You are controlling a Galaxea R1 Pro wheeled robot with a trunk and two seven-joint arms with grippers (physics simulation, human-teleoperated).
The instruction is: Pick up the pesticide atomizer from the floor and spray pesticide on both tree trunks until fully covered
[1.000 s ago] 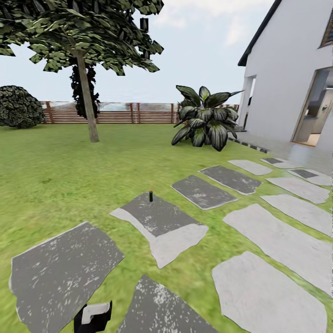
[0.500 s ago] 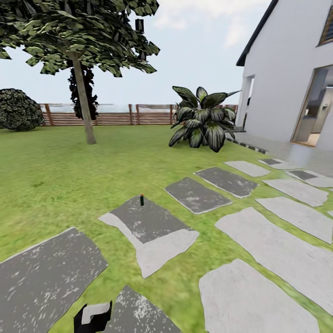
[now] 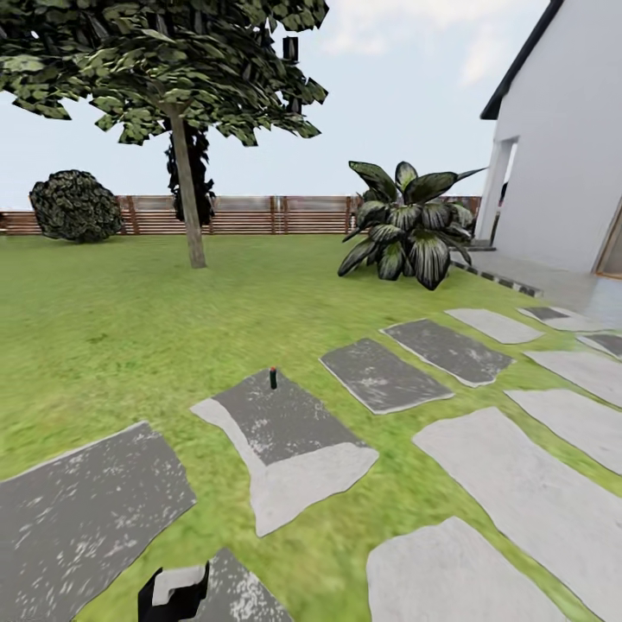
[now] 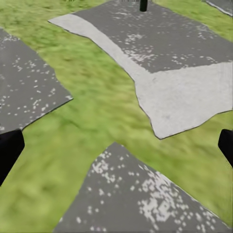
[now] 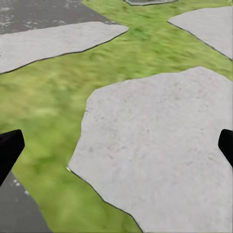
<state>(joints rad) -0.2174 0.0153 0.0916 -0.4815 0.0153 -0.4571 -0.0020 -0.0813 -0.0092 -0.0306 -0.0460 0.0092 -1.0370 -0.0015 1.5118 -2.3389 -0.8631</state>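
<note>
**Still far from the bottle: close the distance first**

Now you are on the approach, and the pesticide atomizer [image 3: 273, 377] stands upright on the far edge of a dark stepping stone [image 3: 276, 415], ahead of you and a little to your left. It is small in the head view, so it is well apart from both arms. In the left wrist view the bottle [image 4: 143, 5] shows only as a dark base at the edge of the picture.

The left gripper [image 4: 116, 148] has its fingers wide apart with nothing between them, and the right gripper [image 5: 116, 148] is the same, hanging over a pale stone [image 5: 160, 145].

I think you should drive straight until the bottle sits near the left gripper, then lower the trunk before you reach. Come down slowly, because such a narrow bottle may tip easily. One tree [image 3: 186, 190] with its trunk waits on the grass [image 3: 104, 320] behind, near the fence [image 3: 259, 216].
</note>
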